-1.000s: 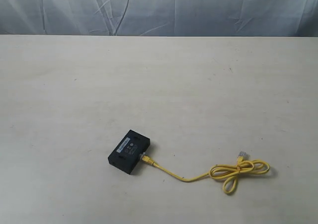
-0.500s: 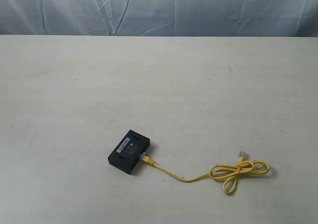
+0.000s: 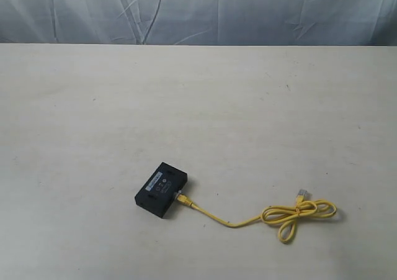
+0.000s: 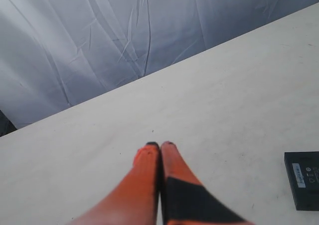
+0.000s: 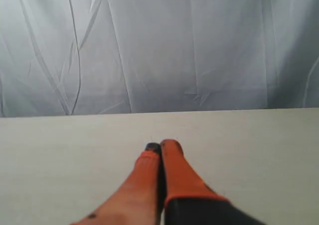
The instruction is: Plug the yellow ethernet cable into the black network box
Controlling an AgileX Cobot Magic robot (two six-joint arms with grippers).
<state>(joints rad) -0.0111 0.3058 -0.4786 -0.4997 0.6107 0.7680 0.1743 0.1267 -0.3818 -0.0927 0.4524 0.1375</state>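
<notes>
The black network box [image 3: 162,190] lies flat on the pale table, near the front and left of centre in the exterior view; its pale label strip faces up. One plug [image 3: 182,198] of the yellow ethernet cable [image 3: 248,216] sits in the box's right side. The cord runs right into a small loop bundle [image 3: 299,213], with the free clear plug [image 3: 301,195] beside it. Neither arm shows in the exterior view. My left gripper [image 4: 160,145] is shut and empty above bare table, the box [image 4: 302,179] off to one side. My right gripper [image 5: 161,146] is shut and empty too.
A wrinkled grey-blue cloth backdrop [image 3: 198,13] hangs behind the table's far edge [image 3: 198,45]. The pale tabletop [image 3: 186,106] carries only the box and the cable.
</notes>
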